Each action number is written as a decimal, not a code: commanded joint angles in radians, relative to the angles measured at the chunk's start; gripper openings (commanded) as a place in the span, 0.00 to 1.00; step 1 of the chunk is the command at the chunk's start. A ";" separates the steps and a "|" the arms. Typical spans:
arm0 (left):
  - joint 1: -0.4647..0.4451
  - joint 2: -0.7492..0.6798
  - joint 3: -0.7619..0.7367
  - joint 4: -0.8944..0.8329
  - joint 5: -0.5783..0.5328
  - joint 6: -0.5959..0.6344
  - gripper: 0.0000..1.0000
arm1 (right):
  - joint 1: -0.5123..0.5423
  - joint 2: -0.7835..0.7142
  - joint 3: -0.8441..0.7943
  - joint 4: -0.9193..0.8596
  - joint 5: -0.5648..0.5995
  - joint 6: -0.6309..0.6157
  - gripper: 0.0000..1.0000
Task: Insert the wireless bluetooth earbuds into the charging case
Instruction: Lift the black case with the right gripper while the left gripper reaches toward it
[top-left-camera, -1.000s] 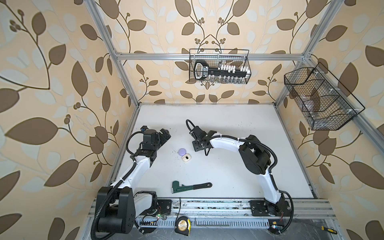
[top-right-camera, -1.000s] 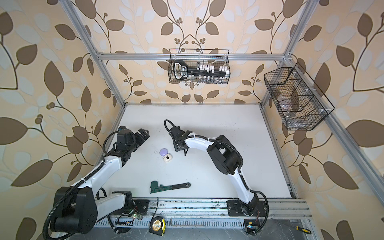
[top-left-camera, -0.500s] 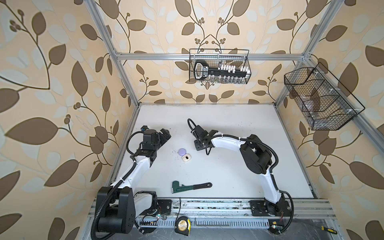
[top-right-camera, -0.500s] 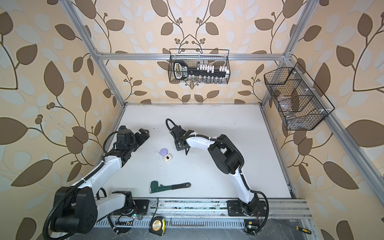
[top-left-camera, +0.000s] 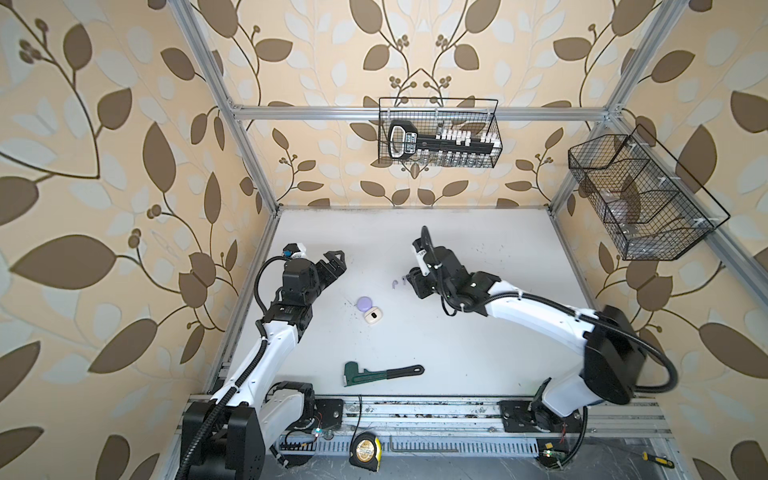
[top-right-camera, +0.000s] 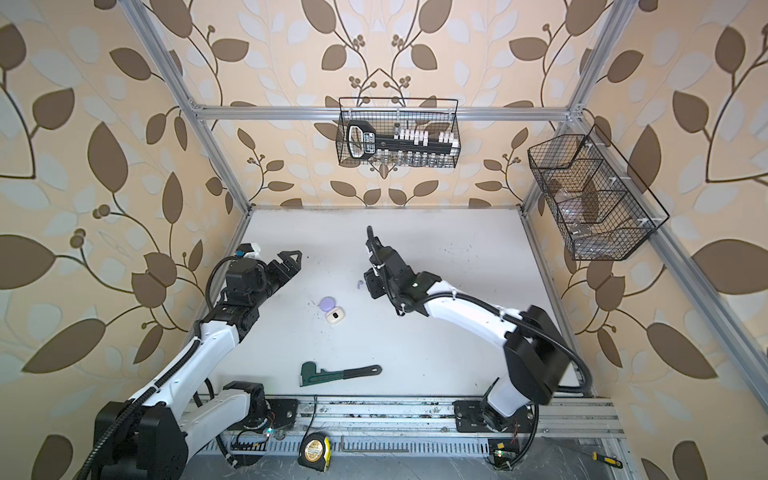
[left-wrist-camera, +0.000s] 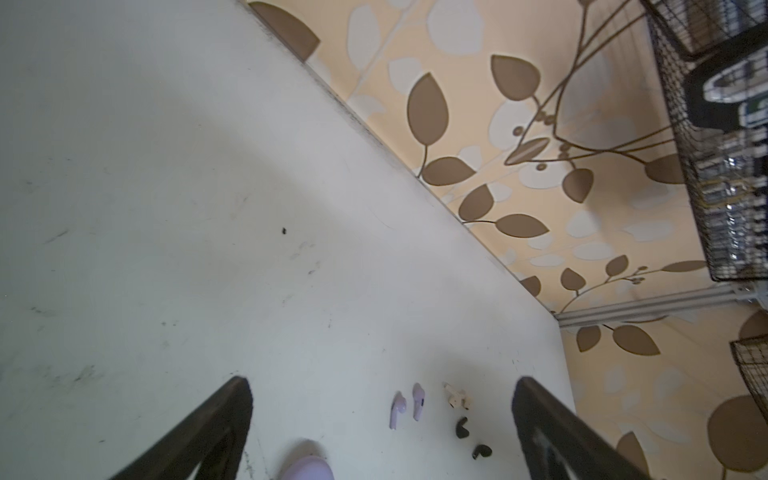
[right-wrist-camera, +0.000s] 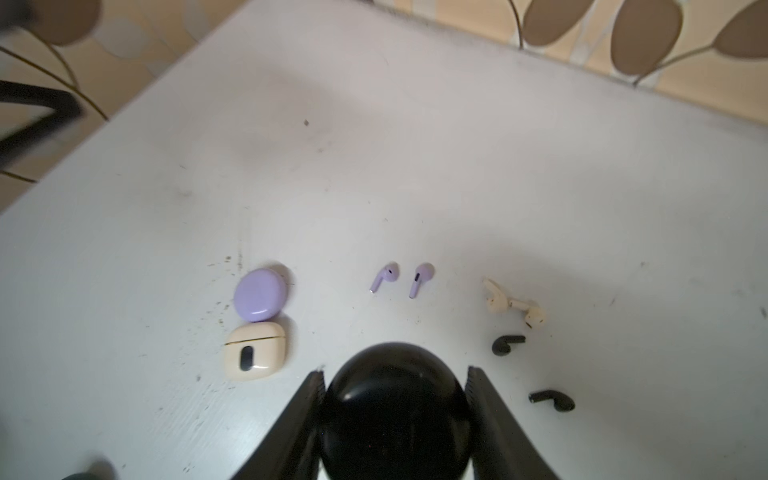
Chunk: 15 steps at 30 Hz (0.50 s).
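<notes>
Black glossy rounded plastic charging case (right-wrist-camera: 395, 415) is clamped between the right arm's fingers (right-wrist-camera: 303, 415). The left arm's fingers (left-wrist-camera: 208, 436) are spread wide and hold nothing. Tiny lilac stemmed plastic earbuds (right-wrist-camera: 422, 277), cream-white stemmed earbuds (right-wrist-camera: 496, 300) and black stemmed earbuds (right-wrist-camera: 508, 344) lie loose on the white table (right-wrist-camera: 374, 166). Near them, a closed round lilac case (right-wrist-camera: 260, 294) touches a cream case (right-wrist-camera: 254, 351).

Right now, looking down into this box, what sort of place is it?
Likely a robot test cell, not a home: wallpaper panels on an aluminium frame, two robot arms bolted to a front rail.
</notes>
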 joint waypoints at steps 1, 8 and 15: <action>-0.122 -0.041 0.042 0.068 -0.010 0.063 0.99 | 0.061 -0.153 -0.143 0.221 0.008 -0.157 0.34; -0.214 -0.169 0.039 0.116 0.172 0.196 0.94 | 0.215 -0.361 -0.345 0.435 0.174 -0.464 0.36; -0.312 -0.200 0.018 0.178 0.239 0.305 0.86 | 0.261 -0.471 -0.559 0.727 0.232 -0.716 0.18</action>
